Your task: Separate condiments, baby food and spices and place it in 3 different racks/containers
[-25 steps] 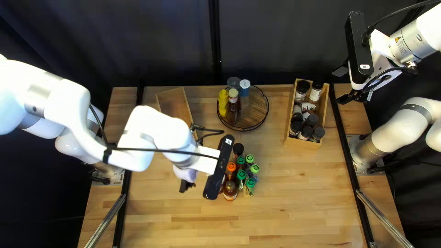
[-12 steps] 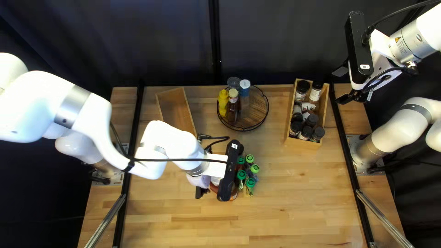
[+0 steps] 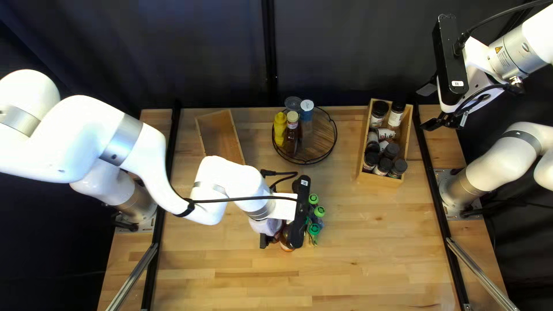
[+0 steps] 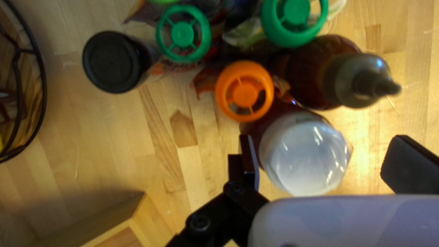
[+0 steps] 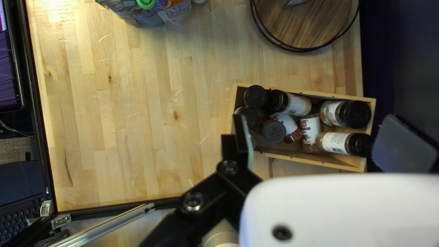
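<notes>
- At the far left, a wooden box (image 3: pixel 220 137) is seen on the counter (image 3: pixel 368 253), with nothing placed in it; it is presumably meant for baby food.
- The left gripper (image 4: pixel 321 150) is held with fingers apart; one white-topped bottle (image 4: pixel 305 154) is framed between them, unclamped.
- Unsorted on the counter: that bottle, one nozzle-topped bottle (image 4: pixel 359 81), one black-capped jar (image 4: pixel 113 62), and at least five pouches, one orange-capped (image 4: pixel 245 92), four or more green-capped (image 4: pixel 183 34).
- On the round tray (image 3: pixel 322 133), four condiments are held: one yellow bottle (image 3: pixel 280 129), one pale-capped (image 3: pixel 292 117), one blue-lidded (image 3: pixel 306 107), one dark-topped (image 3: pixel 292 103).
- In the right-hand box (image 3: pixel 381 179), at least eight spice jars (image 5: pixel 343 114) are gathered; that group looks nearly done.
- The right gripper (image 5: pixel 318 136) is kept unloaded, fingers apart.
</notes>
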{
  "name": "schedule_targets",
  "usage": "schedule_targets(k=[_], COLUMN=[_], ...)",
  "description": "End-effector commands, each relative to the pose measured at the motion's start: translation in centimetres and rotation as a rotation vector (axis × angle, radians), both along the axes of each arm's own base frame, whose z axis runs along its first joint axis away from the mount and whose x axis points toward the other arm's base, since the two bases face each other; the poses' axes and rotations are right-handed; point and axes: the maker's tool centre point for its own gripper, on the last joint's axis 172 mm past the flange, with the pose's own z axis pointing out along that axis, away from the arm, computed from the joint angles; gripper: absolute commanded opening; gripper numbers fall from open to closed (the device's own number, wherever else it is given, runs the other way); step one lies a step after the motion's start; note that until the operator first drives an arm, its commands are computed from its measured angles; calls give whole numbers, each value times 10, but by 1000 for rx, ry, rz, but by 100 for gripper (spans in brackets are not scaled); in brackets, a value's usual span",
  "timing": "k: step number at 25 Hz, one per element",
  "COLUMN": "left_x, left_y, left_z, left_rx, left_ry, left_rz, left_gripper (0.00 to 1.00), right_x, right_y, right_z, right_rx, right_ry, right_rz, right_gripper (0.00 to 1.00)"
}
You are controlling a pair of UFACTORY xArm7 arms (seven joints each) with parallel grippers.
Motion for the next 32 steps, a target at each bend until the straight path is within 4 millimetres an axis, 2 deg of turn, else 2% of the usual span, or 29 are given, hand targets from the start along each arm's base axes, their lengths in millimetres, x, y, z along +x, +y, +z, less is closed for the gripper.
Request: schedule_targets(k=[1,7,10,11,12,13,15,16,17,18,21,22,24,25,26,27,28,32], left_x=[-3,-15,-23,-26,-27,-29,-31,-33,-34,-34,-30,-28,-16,-11,1,6,22,61], left_y=[1,2,10,14,16,24,35,47,52,64,92,98,116,119,124,126,131,140], left_z=[3,17,38,52,59,79,103,126,135,156,192,197,216,219,225,226,229,229], left_rx=[2,26,45,57,64,82,105,124,133,146,164,164,149,144,133,128,116,77], left_ry=[11,47,63,66,67,68,66,62,59,51,33,29,11,5,-5,-10,-20,-43], left_rz=[7,15,28,37,41,51,67,83,92,106,139,149,173,178,186,190,196,203], left_gripper=[0,0,0,0,0,0,0,0,0,0,0,0,0,0,0,0,0,0], right_x=[0,0,0,0,0,0,0,0,0,0,0,0,0,0,0,0,0,0], right_y=[0,0,0,0,0,0,0,0,0,0,0,0,0,0,0,0,0,0], right_z=[0,0,0,0,0,0,0,0,0,0,0,0,0,0,0,0,0,0], right_rx=[0,0,0,0,0,0,0,0,0,0,0,0,0,0,0,0,0,0], right_ry=[0,0,0,0,0,0,0,0,0,0,0,0,0,0,0,0,0,0], right_rz=[0,0,0,0,0,0,0,0,0,0,0,0,0,0,0,0,0,0], right_gripper=[100,100,100,100,100,100,100,100,100,100,100,100,100,100,100,100,100,100])
